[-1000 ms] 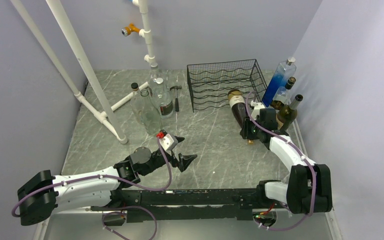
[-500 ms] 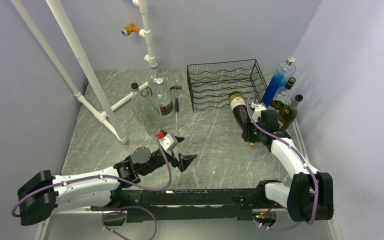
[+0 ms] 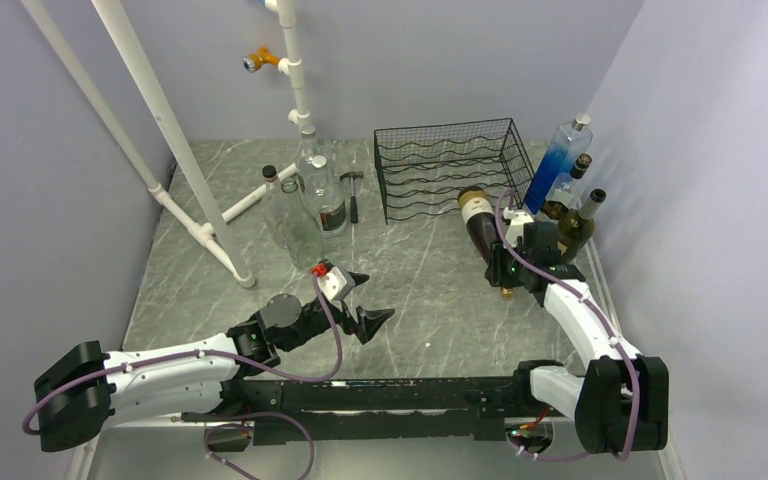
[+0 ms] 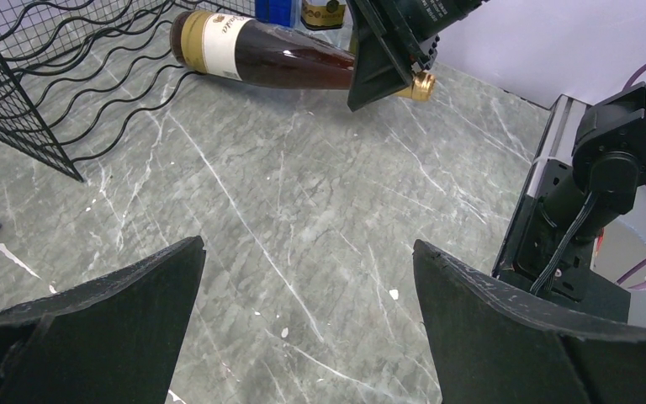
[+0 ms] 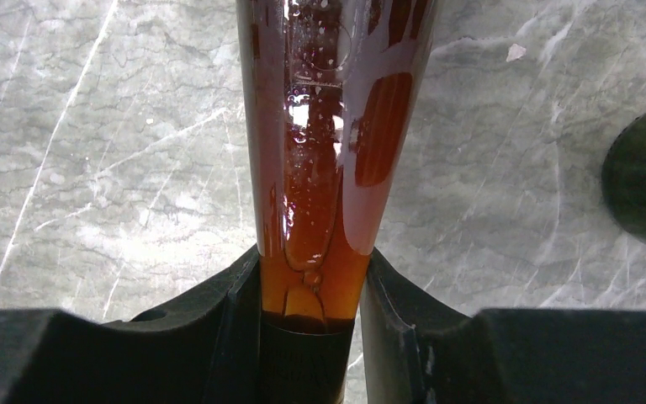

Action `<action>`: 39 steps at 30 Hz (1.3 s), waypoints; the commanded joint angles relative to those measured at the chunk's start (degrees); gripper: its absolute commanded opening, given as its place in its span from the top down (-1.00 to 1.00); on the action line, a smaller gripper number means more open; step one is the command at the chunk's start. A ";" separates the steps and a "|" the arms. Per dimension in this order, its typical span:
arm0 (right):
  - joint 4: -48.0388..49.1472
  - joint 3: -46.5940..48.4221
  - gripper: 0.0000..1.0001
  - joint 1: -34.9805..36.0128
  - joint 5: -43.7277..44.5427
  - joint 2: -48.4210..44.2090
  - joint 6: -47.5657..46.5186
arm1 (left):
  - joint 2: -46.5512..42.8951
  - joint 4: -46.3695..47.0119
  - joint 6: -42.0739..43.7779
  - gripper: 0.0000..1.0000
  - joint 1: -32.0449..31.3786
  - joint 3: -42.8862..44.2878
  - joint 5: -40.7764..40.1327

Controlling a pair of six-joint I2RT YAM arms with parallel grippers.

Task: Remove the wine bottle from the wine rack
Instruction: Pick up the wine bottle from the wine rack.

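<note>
Standing at the back of the grey marbled table (image 3: 420,280), the black wire box-shaped wine rack (image 3: 450,165) has the dark, cream-labelled glass wine bottle (image 3: 480,222) lying with its base end still in it, the neck sticking out of the front. The right gripper (image 5: 307,311) clamps the bottle's neck; the left gripper (image 3: 375,297) hangs well apart, jaws wide.

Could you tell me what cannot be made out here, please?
Base of wine bottle: right wrist view, cut off at top edge.
Its cap: same view, behind the right gripper.
Label text: top view, too small.
Bottle touching the wine rack or not: top view, too small.
</note>
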 commanded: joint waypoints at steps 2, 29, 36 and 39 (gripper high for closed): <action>2.22 3.29 1.00 0.75 -5.66 -3.61 -3.05 | -0.79 1.92 -1.09 -0.99 0.25 -0.11 0.55; -8.97 11.33 1.00 0.71 -3.41 -5.31 -6.74 | -1.78 1.90 -1.13 -0.99 0.25 -0.46 0.65; -12.36 13.04 1.00 0.70 -2.93 -6.23 -8.04 | -1.25 2.28 -1.09 -0.99 0.25 -0.40 0.84; -13.85 13.77 1.00 0.72 -2.86 -6.49 -9.02 | -1.14 2.39 -1.00 -0.99 0.25 -0.45 0.86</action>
